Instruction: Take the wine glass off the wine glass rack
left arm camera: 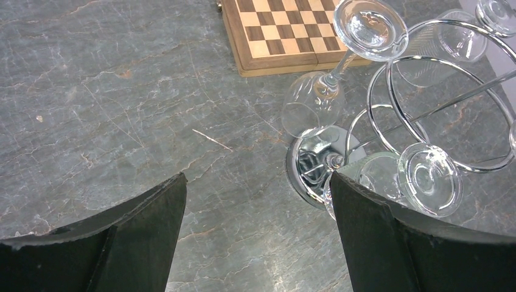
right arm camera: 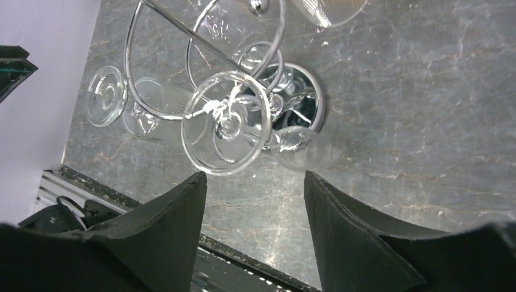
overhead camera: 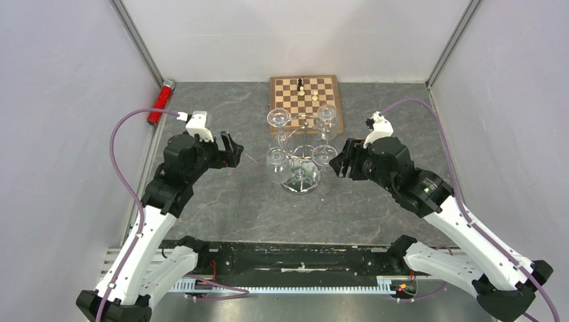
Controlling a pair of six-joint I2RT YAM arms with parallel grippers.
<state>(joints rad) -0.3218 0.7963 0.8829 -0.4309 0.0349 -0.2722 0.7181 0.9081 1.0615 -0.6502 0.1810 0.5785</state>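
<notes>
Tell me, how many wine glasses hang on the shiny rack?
4, all on the wine glass rack: far-left glass, far-right glass, near-left glass, near-right glass. Clear glass is hard to see, so another may hide.

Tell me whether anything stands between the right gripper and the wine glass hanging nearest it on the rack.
Nothing visible does. The right gripper, jaws open, faces the nearest wine glass across a clear gap. The wine glass rack and its chrome loops lie beyond that glass, not in front of it.
</notes>
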